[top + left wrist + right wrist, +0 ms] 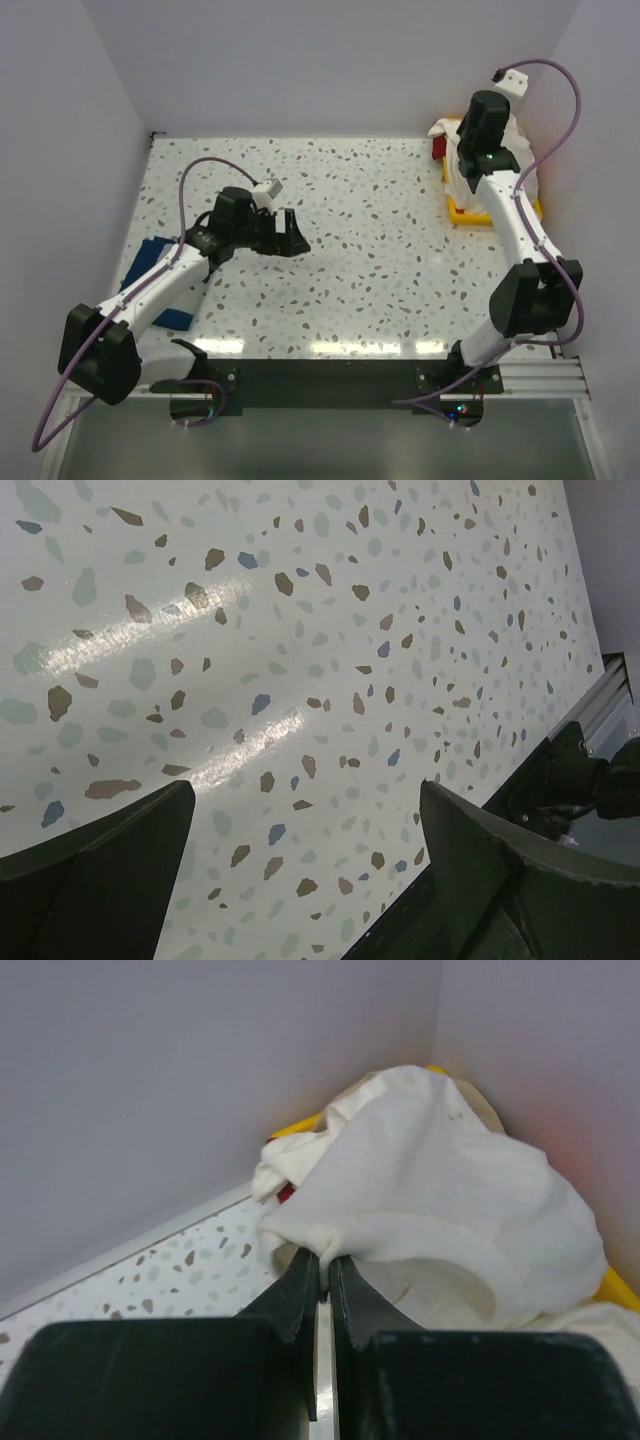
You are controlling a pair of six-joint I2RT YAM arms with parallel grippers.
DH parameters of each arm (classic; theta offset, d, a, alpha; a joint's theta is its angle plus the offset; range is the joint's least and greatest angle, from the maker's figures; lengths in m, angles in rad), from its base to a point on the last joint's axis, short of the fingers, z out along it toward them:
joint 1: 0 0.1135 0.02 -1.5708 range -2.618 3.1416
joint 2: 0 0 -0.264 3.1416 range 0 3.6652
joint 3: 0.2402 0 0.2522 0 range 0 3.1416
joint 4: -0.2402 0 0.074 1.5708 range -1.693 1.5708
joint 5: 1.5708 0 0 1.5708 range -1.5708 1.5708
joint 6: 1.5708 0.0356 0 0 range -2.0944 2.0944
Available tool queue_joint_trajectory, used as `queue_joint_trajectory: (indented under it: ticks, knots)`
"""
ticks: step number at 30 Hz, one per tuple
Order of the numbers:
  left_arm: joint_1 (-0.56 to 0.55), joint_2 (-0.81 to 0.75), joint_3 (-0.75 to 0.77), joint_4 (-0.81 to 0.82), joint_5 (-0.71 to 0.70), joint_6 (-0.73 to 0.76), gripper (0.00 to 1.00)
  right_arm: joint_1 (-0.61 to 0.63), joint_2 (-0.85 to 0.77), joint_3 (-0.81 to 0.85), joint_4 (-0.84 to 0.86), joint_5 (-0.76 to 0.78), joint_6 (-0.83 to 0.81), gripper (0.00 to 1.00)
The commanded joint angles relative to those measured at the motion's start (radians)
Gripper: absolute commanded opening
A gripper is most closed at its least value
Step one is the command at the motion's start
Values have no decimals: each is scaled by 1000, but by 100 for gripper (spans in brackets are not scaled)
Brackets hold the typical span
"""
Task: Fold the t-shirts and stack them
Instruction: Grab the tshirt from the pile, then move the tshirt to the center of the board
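Cream tee (440, 1180) lies heaped on tray (468, 214); right claw (322, 1260) clamps its edge for lifting out, left claw (308, 800) hangs apart, free.

The left arm (165, 285) reaches from the near edge toward the middle of the speckled surface (380, 260), with the left tool (289, 236) low over it. A navy t-shirt (145, 262) lies at the left edge, partly under that arm. In the far right corner a cream t-shirt (458, 175) is heaped in a yellow tray (470, 214). The right arm (515, 215) stretches along the right edge, its wrist above the heap.
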Motion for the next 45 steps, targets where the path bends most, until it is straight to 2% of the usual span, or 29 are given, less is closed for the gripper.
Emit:
queue_joint_trajectory:
  ticks: [1, 8, 14, 18, 22, 28, 30, 32, 34, 35, 36, 37, 38, 40, 42, 43, 44, 45]
  knots:
    - [8, -42, 6, 59, 28, -30, 100, 61, -96, 137, -24, -48, -104, 0]
    - [8, -68, -27, 127, 31, -113, 100, 162, -196, 486, -161, -329, -112, 0]
    - [8, -111, -72, 199, -3, -180, 100, 176, -188, 769, -170, -594, 91, 0]
    - [8, -126, -95, 233, -32, -213, 100, 177, -180, 843, -127, -636, 191, 0]
    - [8, -125, -95, 233, -47, -222, 100, 176, -154, 847, -121, -638, 253, 0]
    - [8, -117, -95, 202, -76, -213, 100, 170, -117, 661, -138, -598, 239, 0]
    - [8, -114, -106, 196, -93, -211, 100, 119, -113, 523, -127, -618, 262, 0]
    - [8, -103, -124, 196, -101, -213, 100, 29, -84, 367, -104, -703, 348, 0]
    - [8, -94, -147, 204, -110, -216, 99, -30, 2, 294, -119, -748, 375, 8]
    - [8, -91, -153, 205, -110, -220, 99, -34, 34, 268, -150, -745, 359, 24]
    - [8, -89, -164, 207, -112, -224, 98, -36, 65, 265, -234, -741, 340, 33]
    - [7, -91, -188, 230, -107, -222, 96, -34, 96, 255, -278, -744, 302, 38]
    - [2, -89, -199, 236, -104, -222, 95, -36, 113, 229, -300, -745, 290, 50]
    - [-27, -83, -230, 237, -124, -216, 91, -27, 67, 104, -279, -724, 273, 61]
    - [-64, -74, -248, 244, -156, -214, 90, -13, 18, 36, -309, -668, 251, 62]
    - [-88, -59, -263, 262, -161, -213, 86, 16, -7, 4, -319, -643, 221, 63]
    - [-140, -48, -268, 270, -171, -211, 85, 39, -39, -68, -326, -612, 205, 63]
    - [-166, -36, -273, 271, -199, -210, 85, 62, -101, -109, -331, -536, 190, 64]
